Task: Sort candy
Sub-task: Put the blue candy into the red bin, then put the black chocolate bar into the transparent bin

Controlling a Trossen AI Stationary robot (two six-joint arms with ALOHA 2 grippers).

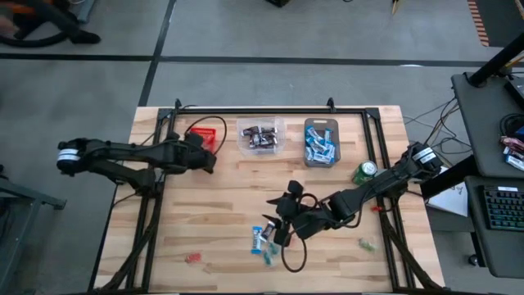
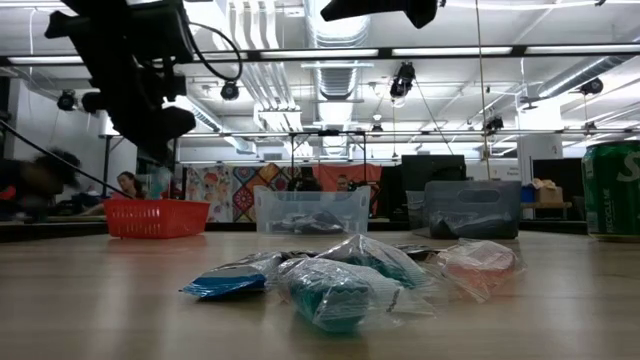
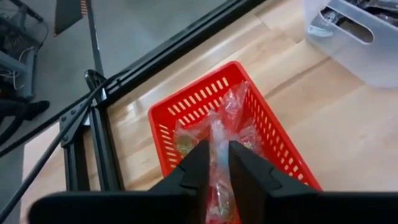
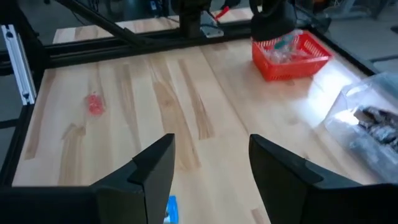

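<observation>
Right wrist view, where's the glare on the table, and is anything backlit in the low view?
Right wrist view: a bright patch of glare washes the table between the red bin and the clear bin. Low view: the ceiling lights behind turn the left arm into a dark silhouette, while the candy in front is evenly lit.

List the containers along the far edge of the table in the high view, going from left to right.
Red basket → clear bin of dark brown candy → grey bin of blue-and-white candy → green can, set a little nearer than the bins.
</observation>
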